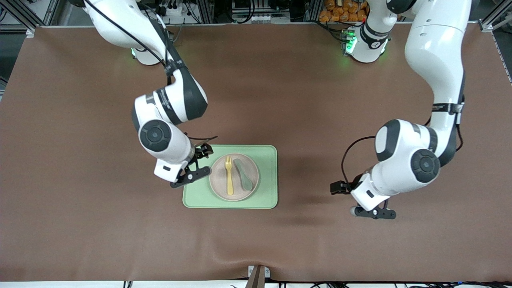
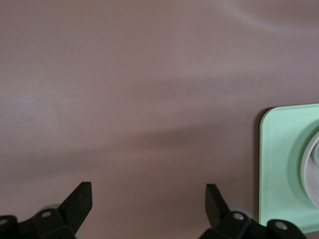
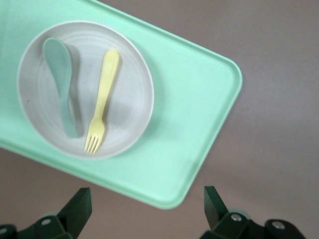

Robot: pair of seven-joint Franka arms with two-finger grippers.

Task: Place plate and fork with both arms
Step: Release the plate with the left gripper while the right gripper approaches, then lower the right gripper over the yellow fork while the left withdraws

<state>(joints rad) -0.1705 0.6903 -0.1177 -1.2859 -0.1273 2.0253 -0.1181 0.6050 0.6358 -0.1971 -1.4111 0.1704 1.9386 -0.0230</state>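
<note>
The pale beige-pink plate (image 1: 218, 176) lies on a light-green tray (image 1: 264, 176) at the table's middle. The yellow fork (image 1: 229, 176) lies on the plate beside a grey-green spoon (image 1: 243, 175). My right gripper (image 1: 200, 163) is open and empty, over the tray's edge toward the right arm's end. Its wrist view shows the plate (image 3: 129, 99), fork (image 3: 102, 99), spoon (image 3: 62, 79) and tray (image 3: 189, 109), with the gripper (image 3: 147, 209) over a tray corner. My left gripper (image 1: 352, 200) is open and empty over bare table toward the left arm's end, away from the tray. In the left wrist view the gripper (image 2: 148, 204) is open, with only a tray corner (image 2: 286, 164) and the plate's rim (image 2: 310, 169).
A brown mat (image 1: 280, 100) covers the whole table. Cables and equipment line the edge by the arms' bases.
</note>
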